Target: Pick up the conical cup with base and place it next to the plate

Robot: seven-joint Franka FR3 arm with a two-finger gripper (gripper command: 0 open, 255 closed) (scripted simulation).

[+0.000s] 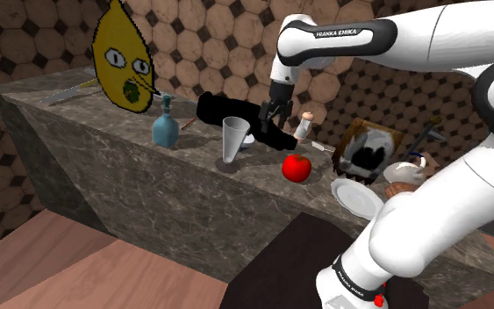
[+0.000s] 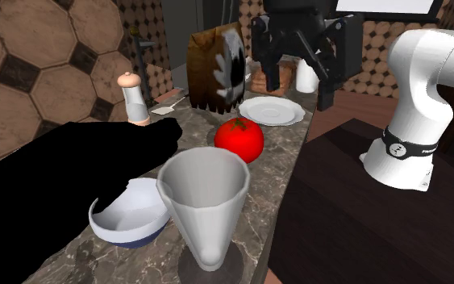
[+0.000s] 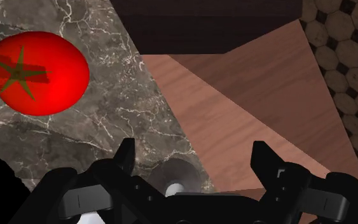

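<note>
The conical cup [image 1: 232, 139] is pale grey and see-through. It stands upright on a dark round base near the front edge of the marble counter [image 1: 104, 140]. It looms close in the second exterior view as the cup [image 2: 204, 202]. The white plate [image 1: 356, 197] lies at the counter's end in the shoulder view's right, and appears far back as the plate [image 2: 271, 110]. My gripper [image 1: 271, 111] hangs open above the counter, higher than the cup and a little toward the plate side of it. Its fingers [image 2: 275, 77] stand apart with nothing between them. My gripper [image 3: 194, 156] looks down at the counter edge.
A red tomato [image 1: 297, 167] lies between cup and plate. A white and blue bowl [image 2: 130, 214] and a black shape [image 2: 56, 185] sit behind the cup. A shaker [image 1: 304, 127], a blue bottle [image 1: 167, 125], a yellow face figure [image 1: 125, 57] and a brown bag [image 1: 368, 149] also stand on the counter.
</note>
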